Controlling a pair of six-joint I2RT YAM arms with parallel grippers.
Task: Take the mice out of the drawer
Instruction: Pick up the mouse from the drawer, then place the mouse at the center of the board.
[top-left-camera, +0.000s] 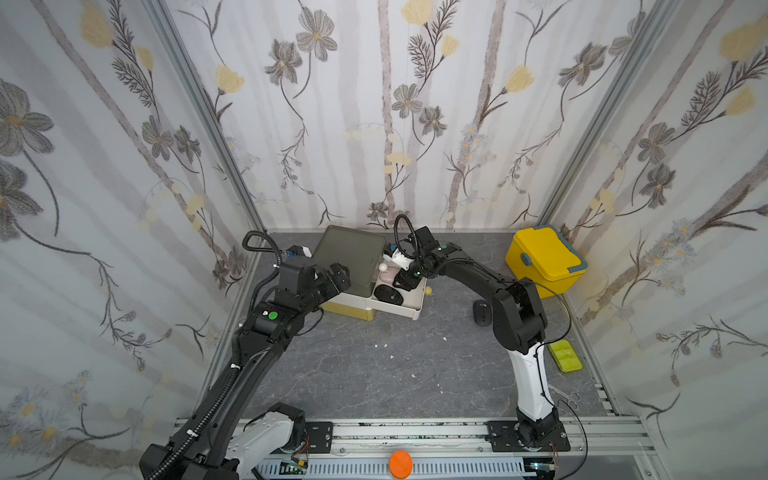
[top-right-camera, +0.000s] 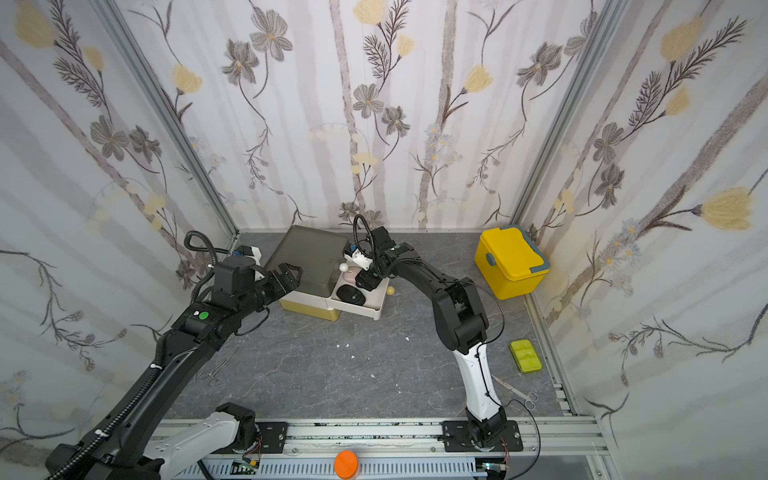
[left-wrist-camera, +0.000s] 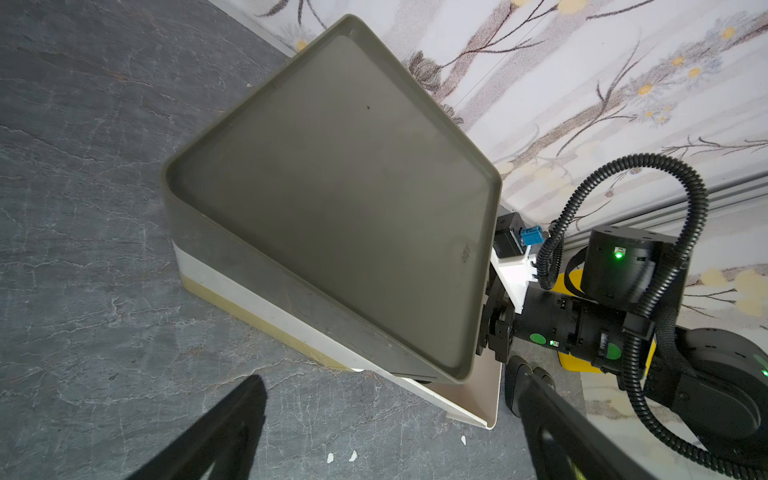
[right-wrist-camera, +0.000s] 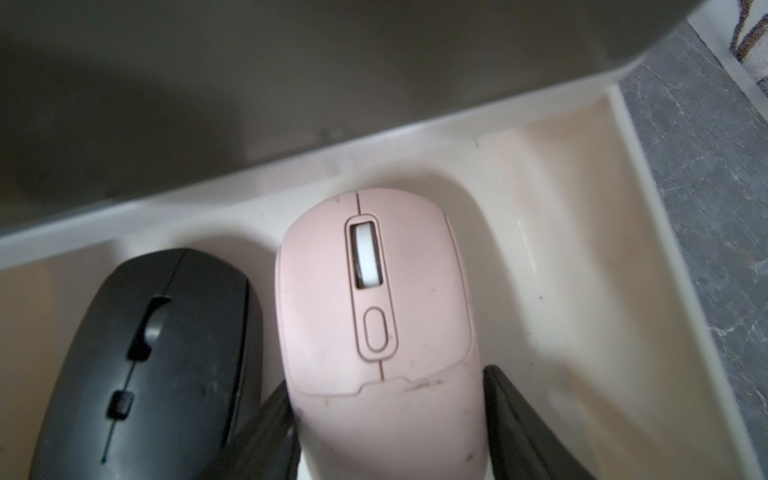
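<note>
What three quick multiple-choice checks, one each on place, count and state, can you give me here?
1. The pink mouse lies: A) on the table; B) in the pulled-out white drawer; C) on the yellow box.
2. Mice showing in that drawer: A) one; B) two; C) four.
3. The right fingers: A) sit against both sides of the pink mouse; B) hang open above the table; C) clamp the yellow box.
Answers: 1 B, white walls surround it; 2 B, pink plus one black mouse side by side; 3 A, a finger at each flank.
</note>
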